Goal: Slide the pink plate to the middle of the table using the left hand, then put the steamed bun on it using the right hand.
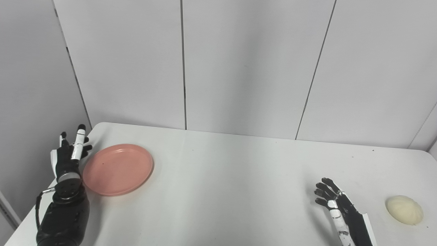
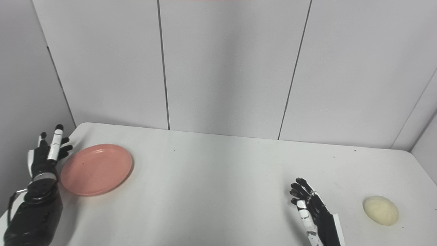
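Observation:
A round pink plate (image 1: pixel 117 169) lies flat near the table's left edge, with nothing on it. My left hand (image 1: pixel 70 153) stands upright just left of the plate's rim, open, fingers extended; I cannot tell if it touches the rim. A pale cream steamed bun (image 1: pixel 404 209) rests on the table at the front right. My right hand (image 1: pixel 336 201) hovers near the front edge, open with fingers spread, a hand's width to the left of the bun and apart from it.
The white table (image 1: pixel 232 177) has rounded far corners and ends at grey wall panels (image 1: pixel 245 65) behind. Its left edge runs just beside my left forearm (image 1: pixel 63 218).

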